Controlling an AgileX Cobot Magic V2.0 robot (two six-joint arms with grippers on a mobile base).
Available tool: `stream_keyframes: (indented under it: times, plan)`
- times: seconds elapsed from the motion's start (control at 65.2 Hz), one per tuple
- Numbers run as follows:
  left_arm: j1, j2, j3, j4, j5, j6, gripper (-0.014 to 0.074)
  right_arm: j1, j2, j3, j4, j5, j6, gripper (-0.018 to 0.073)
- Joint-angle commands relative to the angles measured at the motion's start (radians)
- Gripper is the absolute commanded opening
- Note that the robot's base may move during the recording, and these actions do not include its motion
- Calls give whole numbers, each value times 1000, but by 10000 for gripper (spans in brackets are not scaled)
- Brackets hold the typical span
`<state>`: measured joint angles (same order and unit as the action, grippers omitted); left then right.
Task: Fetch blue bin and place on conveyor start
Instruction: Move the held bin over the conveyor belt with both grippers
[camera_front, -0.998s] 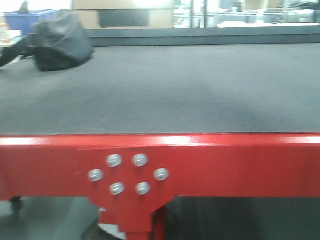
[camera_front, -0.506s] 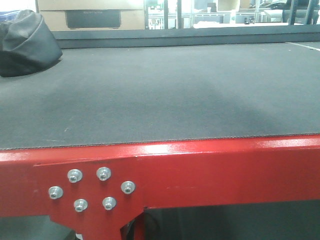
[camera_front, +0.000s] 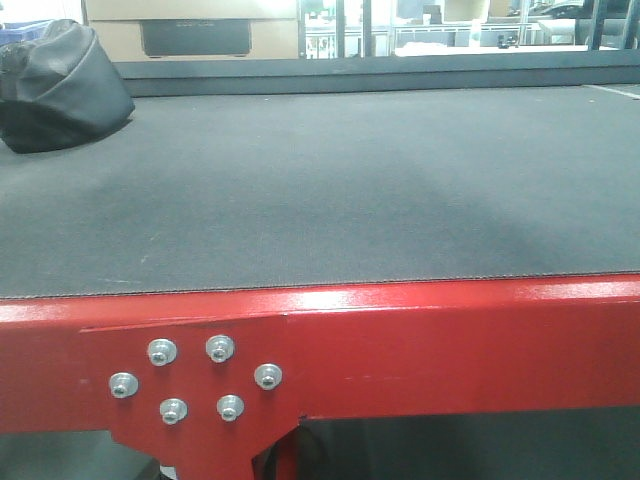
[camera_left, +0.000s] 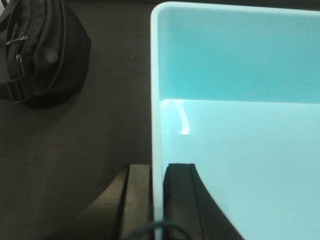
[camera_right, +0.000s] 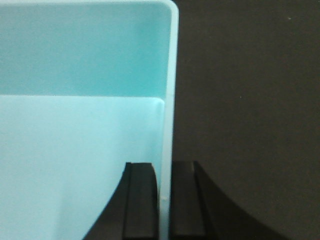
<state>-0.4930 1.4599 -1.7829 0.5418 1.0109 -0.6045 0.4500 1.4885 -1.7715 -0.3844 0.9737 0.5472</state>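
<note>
The blue bin is a pale aqua tub, seen from above in both wrist views over the dark belt. My left gripper is shut on its left wall, one finger outside, one inside. My right gripper is shut on the bin's right wall the same way. In the front view the conveyor start shows as a wide dark grey belt edged by a red frame with silver bolts. Bin and grippers are out of the front view.
A black bag lies on the belt at the far left, also in the left wrist view beside the bin's far-left corner. Shelving and boxes stand beyond the belt's far edge.
The front view has shifted: the red frame and bolts sit lower and further left than a second ago, with more belt showing. Since half a second ago it has barely moved.
</note>
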Motion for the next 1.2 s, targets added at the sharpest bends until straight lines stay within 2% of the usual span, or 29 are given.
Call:
stream_keyframes:
  times: [0.0,1.182]
  plan:
    - [-8,-8,-4,14,-41,1,-111,5,-12,-4,-8,-80,-6,-162]
    - [-8,-8,-4,14,-42,1,-111,5,-12,-4,6,-107,-6,-162]
